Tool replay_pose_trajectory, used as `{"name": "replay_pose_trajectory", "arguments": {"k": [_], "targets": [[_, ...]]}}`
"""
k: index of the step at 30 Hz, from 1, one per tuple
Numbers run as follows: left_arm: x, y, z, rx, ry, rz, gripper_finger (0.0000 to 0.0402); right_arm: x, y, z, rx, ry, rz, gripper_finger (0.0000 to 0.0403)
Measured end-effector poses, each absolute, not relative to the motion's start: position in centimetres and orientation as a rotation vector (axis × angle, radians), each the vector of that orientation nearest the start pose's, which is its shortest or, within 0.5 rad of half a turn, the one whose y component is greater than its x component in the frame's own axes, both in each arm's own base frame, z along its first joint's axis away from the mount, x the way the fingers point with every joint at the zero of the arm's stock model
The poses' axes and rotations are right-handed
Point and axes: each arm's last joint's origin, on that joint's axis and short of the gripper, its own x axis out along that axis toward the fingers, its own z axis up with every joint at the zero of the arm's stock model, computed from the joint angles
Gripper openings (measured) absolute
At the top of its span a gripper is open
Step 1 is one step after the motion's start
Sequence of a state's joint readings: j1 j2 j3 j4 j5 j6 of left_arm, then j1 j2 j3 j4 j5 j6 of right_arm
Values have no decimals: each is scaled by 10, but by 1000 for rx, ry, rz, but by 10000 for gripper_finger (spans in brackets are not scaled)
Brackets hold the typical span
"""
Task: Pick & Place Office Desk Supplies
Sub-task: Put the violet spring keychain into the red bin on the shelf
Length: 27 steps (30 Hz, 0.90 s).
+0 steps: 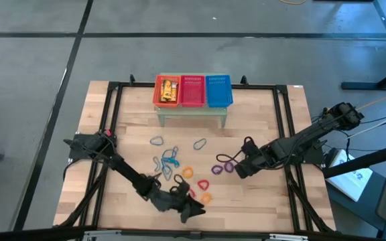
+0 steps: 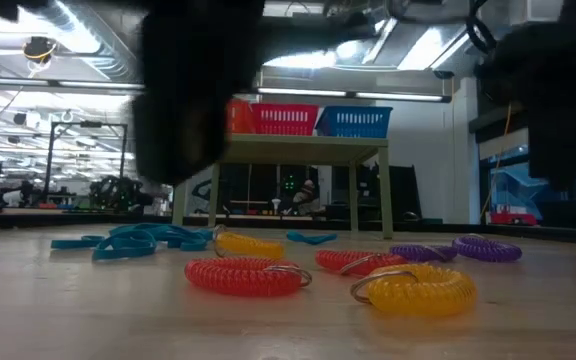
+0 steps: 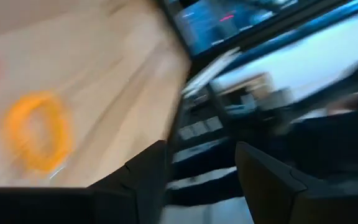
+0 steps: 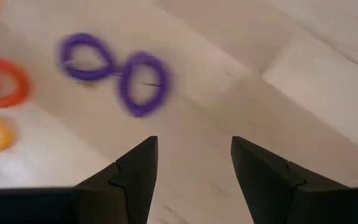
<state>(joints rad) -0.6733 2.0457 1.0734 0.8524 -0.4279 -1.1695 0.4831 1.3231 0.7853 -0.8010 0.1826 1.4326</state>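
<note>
Left hand point(image 1: 194, 213) hangs empty at the table's point(image 1: 260, 201) near edge.

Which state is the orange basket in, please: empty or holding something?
Holding something: the high view shows yellow-orange blocks inside the orange basket.

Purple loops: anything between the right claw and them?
Nothing visible. The right claw hangs open over bare wood, with the two purple loops just ahead of it. The red and orange loops lie off to the side.
</note>
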Motion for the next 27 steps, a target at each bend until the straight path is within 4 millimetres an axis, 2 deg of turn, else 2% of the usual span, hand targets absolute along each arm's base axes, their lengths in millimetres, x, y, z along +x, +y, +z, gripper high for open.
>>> {"name": "replay_pose_trajectory", "arguments": {"k": [3,6,9,15,19,24,27], "targets": [[334,-243,162,-1097,139,-201,193,197,96,192,833,1138,-686,206],[326,-232,155,-1092,134,-157,193,202,95,193,867,1092,-679,206],[312,-219,159,-1086,110,-101,190,206,92,191,871,1071,-698,206],[269,-183,190,-1005,12,17,183,216,94,169,838,1143,-747,206],[236,-162,209,-941,53,115,182,231,101,154,857,1133,-697,206],[202,-146,235,-885,126,190,182,235,97,144,842,1176,-713,206],[190,-140,243,-850,142,214,182,235,92,143,842,1185,-741,206]]}}
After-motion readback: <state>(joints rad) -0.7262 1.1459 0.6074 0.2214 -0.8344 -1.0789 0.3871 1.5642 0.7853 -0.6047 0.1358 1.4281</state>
